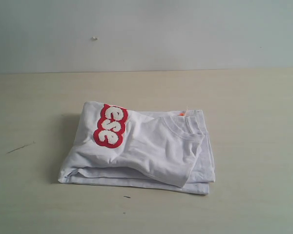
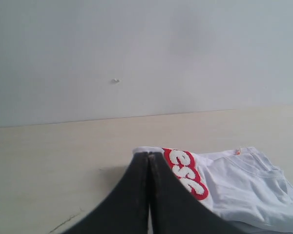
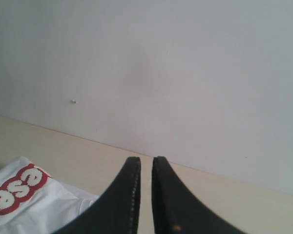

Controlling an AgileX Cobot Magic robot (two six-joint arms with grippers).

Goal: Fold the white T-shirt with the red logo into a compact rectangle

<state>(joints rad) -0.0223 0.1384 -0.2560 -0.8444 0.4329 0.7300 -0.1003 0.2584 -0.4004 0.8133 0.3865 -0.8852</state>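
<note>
Pale, bare wall backs a light wooden table, and the white T-shirt lies near the middle of that table as a squat stacked bundle. Several layers show along its front edge. The top layer drapes askew toward the front right corner, so the outline is roughly rectangular but not crisp.

Neither arm appears in the exterior view. The wrist views show both grippers off the cloth, looking across the table toward the wall. The left gripper has its jaws pressed together with nothing between them. The right gripper shows only a thin slit between its jaws and also grips nothing.

The red logo sits on the bundle's upper left, with only its last few letters showing before it wraps over the fold. The ribbed collar lies toward the right, with a small orange neck tag peeking out at the back edge.

Folding looks essentially done. Any next move would be tidying: a gripper would have to spread its jaws, come down on the slanted top flap, and square it with the layers beneath without dragging the stack apart.
</note>
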